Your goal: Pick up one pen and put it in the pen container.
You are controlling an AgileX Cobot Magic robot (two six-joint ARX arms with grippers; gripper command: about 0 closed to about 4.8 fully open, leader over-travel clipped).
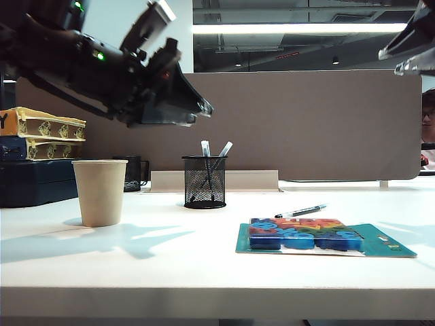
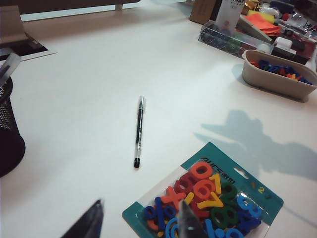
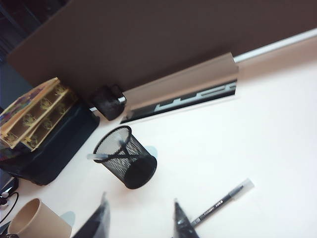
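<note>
One pen (image 1: 301, 211) lies flat on the white table, just behind the pack of foam numbers. The left wrist view shows the pen (image 2: 139, 131) ahead of my left gripper (image 2: 141, 208), which is open and empty. The pen container (image 1: 204, 181), a black mesh cup, stands at the table's middle back with two pens inside. My left gripper (image 1: 202, 109) hangs high above the table at the left. My right gripper (image 3: 140, 201) is open and empty, with the pen container (image 3: 126, 158) ahead of it and the pen (image 3: 223, 202) beside one finger. Only part of it (image 1: 411, 58) shows at the exterior view's top right.
A beige paper cup (image 1: 100, 192) stands at the left front. The teal pack of foam numbers (image 1: 306, 234) lies at the right front. Stacked boxes (image 1: 41, 136) and a dark mug (image 1: 132, 173) sit at the back left. A beige tray (image 2: 277, 74) of pieces sits beyond.
</note>
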